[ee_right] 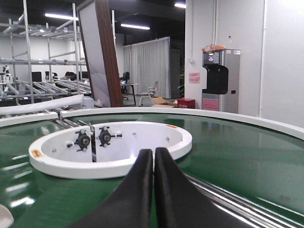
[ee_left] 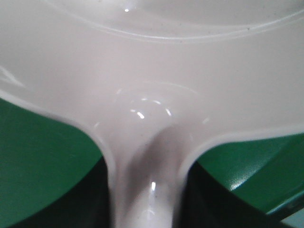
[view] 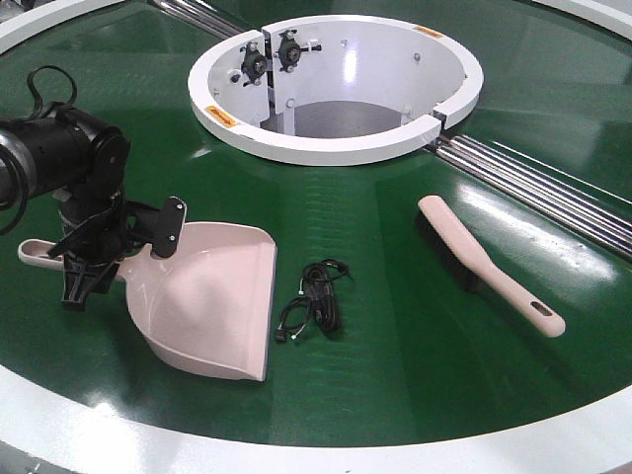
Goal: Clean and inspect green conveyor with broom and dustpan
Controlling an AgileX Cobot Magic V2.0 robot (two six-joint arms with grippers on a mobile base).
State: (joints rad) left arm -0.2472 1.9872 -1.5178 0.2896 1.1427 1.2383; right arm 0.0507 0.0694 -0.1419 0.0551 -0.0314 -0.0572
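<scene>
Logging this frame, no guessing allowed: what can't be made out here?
- Grip of left gripper on dustpan: front view, its own body hides it; left wrist view too close.
- black tangle: front view, too small to identify.
- Position of right gripper: outside the front view.

On my front feed, the shiny metal rails [view: 538, 188] run off toward the far right. A tangled black cable [view: 316, 301] lies well apart from the rails, on their near-left side. On the right wrist feed, everything else sits far beyond the rails: a steel drinks machine [ee_right: 220, 80] straight behind them, then a red box [ee_right: 186, 103], an open cardboard box [ee_right: 164, 100], a white chair [ee_right: 153, 90], a pale curtain [ee_right: 147, 66], a tall wood-edged panel [ee_right: 97, 52] and metal racks [ee_right: 42, 61], each further left of the rails.
</scene>
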